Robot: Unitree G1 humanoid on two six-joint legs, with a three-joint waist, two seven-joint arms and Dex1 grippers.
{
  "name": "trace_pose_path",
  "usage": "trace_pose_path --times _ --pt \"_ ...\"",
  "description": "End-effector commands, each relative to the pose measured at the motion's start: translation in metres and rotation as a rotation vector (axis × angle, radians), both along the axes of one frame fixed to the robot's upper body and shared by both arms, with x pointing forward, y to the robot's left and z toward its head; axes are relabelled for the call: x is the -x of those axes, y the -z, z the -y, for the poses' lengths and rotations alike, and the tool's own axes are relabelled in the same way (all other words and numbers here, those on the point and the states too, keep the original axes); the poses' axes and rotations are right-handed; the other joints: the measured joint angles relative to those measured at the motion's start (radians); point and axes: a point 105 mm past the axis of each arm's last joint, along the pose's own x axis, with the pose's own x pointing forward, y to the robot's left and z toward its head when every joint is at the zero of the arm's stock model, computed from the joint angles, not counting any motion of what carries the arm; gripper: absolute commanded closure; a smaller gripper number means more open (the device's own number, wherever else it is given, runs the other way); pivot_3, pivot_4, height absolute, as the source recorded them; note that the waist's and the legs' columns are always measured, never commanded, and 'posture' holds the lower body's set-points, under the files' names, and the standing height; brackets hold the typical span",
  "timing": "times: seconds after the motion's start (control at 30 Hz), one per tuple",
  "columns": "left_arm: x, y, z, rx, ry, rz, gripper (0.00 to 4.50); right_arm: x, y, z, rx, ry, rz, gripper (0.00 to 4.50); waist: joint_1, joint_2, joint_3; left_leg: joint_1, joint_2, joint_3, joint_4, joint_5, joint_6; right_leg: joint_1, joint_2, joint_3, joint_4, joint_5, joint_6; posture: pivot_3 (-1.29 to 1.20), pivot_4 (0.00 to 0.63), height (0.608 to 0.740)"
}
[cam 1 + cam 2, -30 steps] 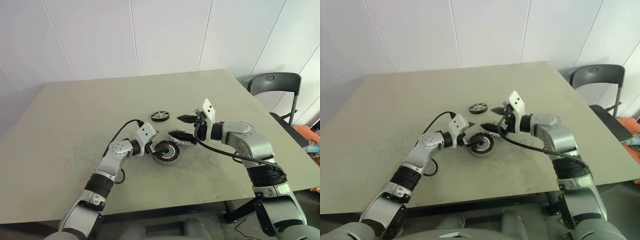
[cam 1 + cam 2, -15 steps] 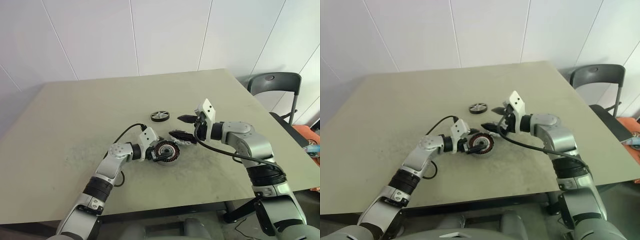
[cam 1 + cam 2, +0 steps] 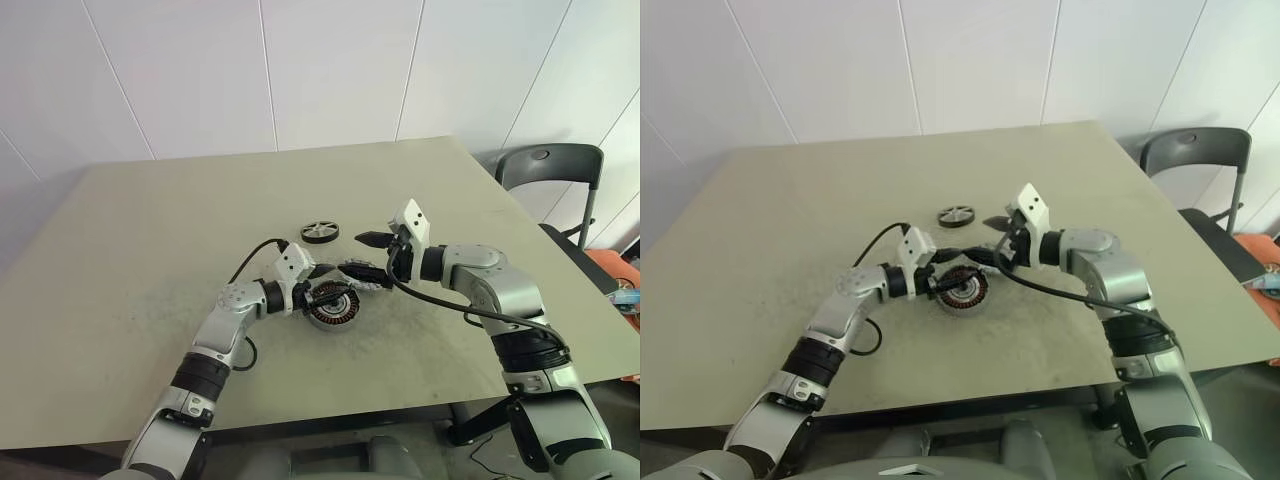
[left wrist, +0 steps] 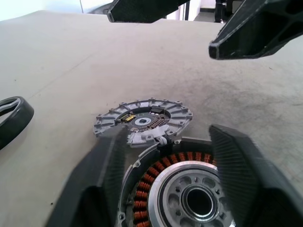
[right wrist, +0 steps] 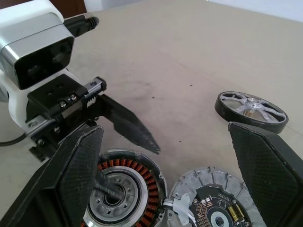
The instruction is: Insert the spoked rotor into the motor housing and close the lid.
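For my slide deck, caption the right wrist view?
Motor housing and lid side by side, spoked rotor waiting beyond.

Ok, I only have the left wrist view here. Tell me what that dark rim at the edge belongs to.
Observer: It's the spoked rotor, lying flat on the table with its silver spokes showing, beyond the motor housing, and nothing is touching it.
Operator: Now give me the right claw's state.
Observer: The right claw is open and empty, hanging just above the lid, which lies flat beside the housing.
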Motion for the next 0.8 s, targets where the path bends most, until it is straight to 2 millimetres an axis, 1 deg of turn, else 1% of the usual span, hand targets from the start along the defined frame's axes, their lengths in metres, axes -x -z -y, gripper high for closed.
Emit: trace_pose_path --times 0.03,0.17,0.27,0.37,0.47,0.57,0.8 --pt "-0.002 -0.008 -0.009 -0.003 -0.009 0.027 3.06 -0.001 -0.013 -0.005 -0.011 -0.021 0.053 0.00 0.001 0.000 0.000 0.000 0.000 0.000 0.000 0.000 0.000 0.000 0.000 0.000 0.000 0.000 0.000 0.00 0.000 0.740" --pt "-0.001 -0.006 -0.010 0.003 -0.015 0.015 4.43 -0.001 -0.014 -0.005 -0.012 -0.020 0.055 0.00 0.001 0.000 0.000 0.000 0.000 0.000 0.000 0.000 0.000 0.000 0.000 0.000 0.000 0.000 0.000 0.00 0.000 0.740" --pt "0.000 -0.002 -0.004 0.023 -0.014 -0.023 4.47 -0.001 -0.017 -0.006 -0.029 -0.023 0.061 0.00 0.002 0.000 0.000 0.000 0.000 0.000 0.000 0.000 0.000 0.000 0.000 0.000 0.000 0.000 0.000 0.00 0.000 0.740" --pt "0.006 0.002 0.008 0.028 0.025 -0.051 4.47 0.000 -0.022 -0.008 -0.045 -0.027 0.070 0.00 0.001 0.000 0.000 0.000 0.000 0.000 0.000 0.000 0.000 0.000 0.000 0.000 0.000 0.000 0.000 0.00 0.000 0.740" --pt "0.007 0.007 0.013 -0.014 0.037 -0.075 4.47 0.000 -0.025 -0.007 -0.053 -0.024 0.073 0.00 0.000 0.000 0.000 0.000 0.000 0.000 0.000 0.000 0.000 0.000 0.000 0.000 0.000 0.000 0.000 0.00 0.000 0.740" --pt "0.008 0.020 0.011 -0.122 0.041 -0.084 4.47 0.000 -0.026 -0.006 -0.054 -0.015 0.074 0.00 -0.002 0.000 0.000 0.000 0.000 0.000 0.000 0.000 0.000 0.000 0.000 0.000 0.000 0.000 0.000 0.00 0.000 0.740" --pt "0.002 0.027 0.005 -0.192 0.002 -0.089 4.47 0.000 -0.025 -0.005 -0.056 -0.007 0.076 0.00 -0.003 0.000 0.000 0.001 0.000 0.000 0.000 0.000 0.000 0.001 0.000 0.000 0.000 0.000 0.000 0.00 0.000 0.740"
